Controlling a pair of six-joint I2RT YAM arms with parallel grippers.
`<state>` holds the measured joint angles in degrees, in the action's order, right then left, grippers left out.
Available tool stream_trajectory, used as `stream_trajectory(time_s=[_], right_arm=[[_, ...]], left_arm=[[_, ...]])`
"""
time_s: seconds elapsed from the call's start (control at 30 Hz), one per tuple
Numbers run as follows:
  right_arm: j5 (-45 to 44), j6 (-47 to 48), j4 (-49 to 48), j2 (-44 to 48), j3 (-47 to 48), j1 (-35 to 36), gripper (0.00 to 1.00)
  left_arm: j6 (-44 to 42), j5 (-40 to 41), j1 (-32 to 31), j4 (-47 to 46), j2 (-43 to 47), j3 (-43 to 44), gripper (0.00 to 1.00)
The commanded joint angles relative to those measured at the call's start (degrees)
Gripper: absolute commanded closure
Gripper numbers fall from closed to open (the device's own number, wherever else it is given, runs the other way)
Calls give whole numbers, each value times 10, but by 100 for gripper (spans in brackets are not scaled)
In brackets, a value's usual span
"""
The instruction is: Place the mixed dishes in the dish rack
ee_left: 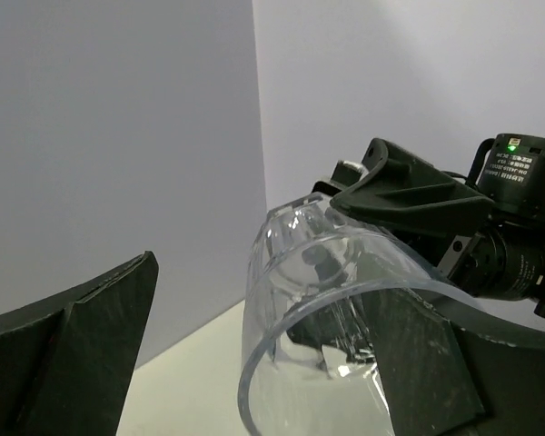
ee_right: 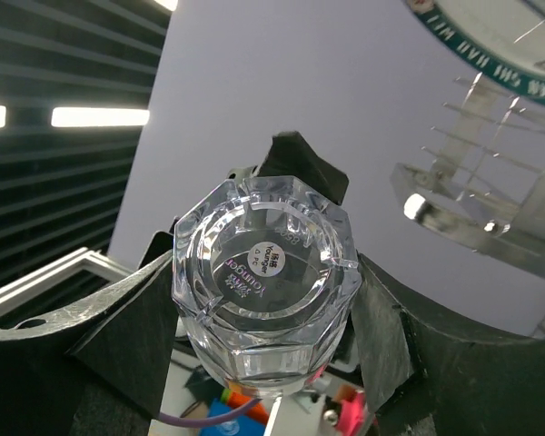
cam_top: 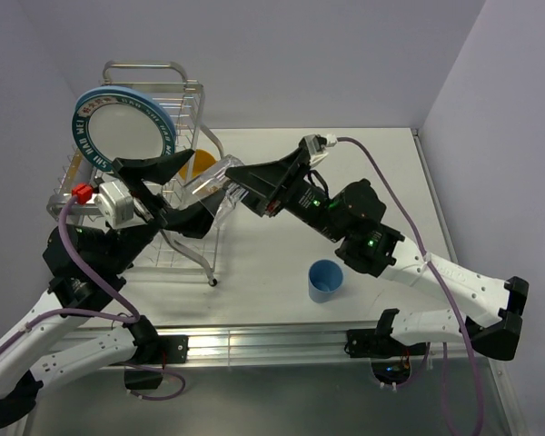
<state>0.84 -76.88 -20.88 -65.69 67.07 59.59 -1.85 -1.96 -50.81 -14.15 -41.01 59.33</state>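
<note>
One glass [cam_top: 206, 182] in air at rack [cam_top: 189, 100] right edge, clamped by right tool [cam_top: 227, 184], base facing its wrist camera. Left tool [cam_top: 200, 189] spread wide around glass; one finger close, contact unclear, other well apart. One lettered plate [cam_top: 120, 129] upright in rack. One bowl [cam_top: 200, 163] mostly hidden behind tools. One cup [cam_top: 325, 280] alone on worktop [cam_top: 272, 263], open room around.

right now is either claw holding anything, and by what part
The right claw grips the small clear glass by its sides near the base. The left claw stands open around its mouth end.
</note>
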Motion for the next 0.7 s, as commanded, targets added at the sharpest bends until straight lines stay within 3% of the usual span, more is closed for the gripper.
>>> stream_trajectory(time_s=[0.0,0.13,0.37,0.5,0.67], right_arm=[[-35,61,16,36,1,-15,100],[-50,101,50,57,-11,-54,100],[-46,229,125,60,1,-142,100],[-59,357,153,-4,23,-147,100],[-37,471,66,-108,-11,-146,100]], left_arm=[[46,37,-1,11,29,5,1],[62,77,-2,67,52,19,1],[91,141,-2,226,30,122,1],[121,200,-2,288,18,176,1],[150,237,-1,328,1,227,1]])
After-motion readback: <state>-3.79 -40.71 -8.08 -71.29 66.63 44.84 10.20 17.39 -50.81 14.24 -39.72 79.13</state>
